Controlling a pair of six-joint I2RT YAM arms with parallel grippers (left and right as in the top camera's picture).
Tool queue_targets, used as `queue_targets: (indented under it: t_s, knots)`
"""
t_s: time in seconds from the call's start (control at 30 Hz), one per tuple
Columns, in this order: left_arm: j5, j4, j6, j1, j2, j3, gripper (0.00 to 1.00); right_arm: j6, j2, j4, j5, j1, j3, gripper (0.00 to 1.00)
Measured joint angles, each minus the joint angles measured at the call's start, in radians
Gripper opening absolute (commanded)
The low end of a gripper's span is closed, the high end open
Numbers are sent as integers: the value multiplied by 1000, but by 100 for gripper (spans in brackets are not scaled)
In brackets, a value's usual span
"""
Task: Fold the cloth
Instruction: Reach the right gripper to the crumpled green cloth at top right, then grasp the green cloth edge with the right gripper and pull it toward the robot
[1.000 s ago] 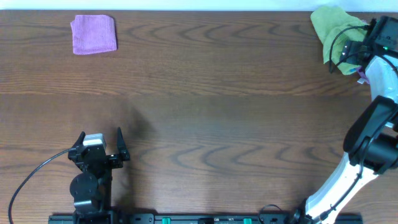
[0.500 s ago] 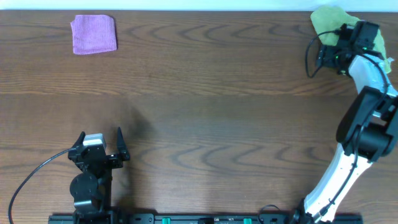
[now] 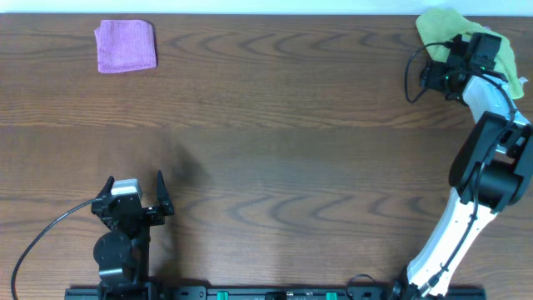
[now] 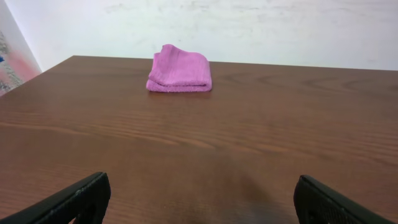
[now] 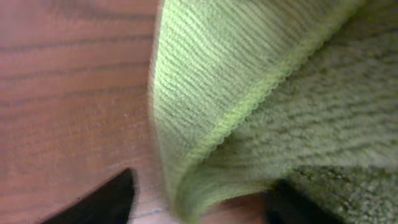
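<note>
Dark brown wooden counter [image 3: 291,125]: crumpled green terry cloth [image 3: 435,29] lies at upper right of the overhead frame. Step in hand appears to be the grasp. Right pincer [image 5: 196,202] is open, straddling a cloth edge; next move likely calls for closing on it. Left pincer [image 3: 135,179] open, lower left

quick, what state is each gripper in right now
Left gripper: open, holding nothing.
Right gripper: at the green cloth, with a fold between its fingers; cannot tell whether it is clamped.
</note>
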Motion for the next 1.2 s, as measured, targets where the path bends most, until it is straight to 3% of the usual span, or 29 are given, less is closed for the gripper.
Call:
queue_targets:
  t_s: [0.17,0.23,0.33,0.53,0.8,1.2]
  knots:
    - [0,0,0,0,0,0,95,3,0,24,-8,5,3,15]
    - [0,0,0,0,0,0,95,6,0,31,-8,6,3,13]
    - [0,0,0,0,0,0,95,6,0,37,-8,6,4,1]
    - [0,0,0,0,0,0,95,23,0,-11,-7,6,31,1]
    - [0,0,0,0,0,0,95,-23,-24,-325,43,23,250,1]
    - [0,0,0,0,0,0,95,-164,-384,-548,112,73,276,1]
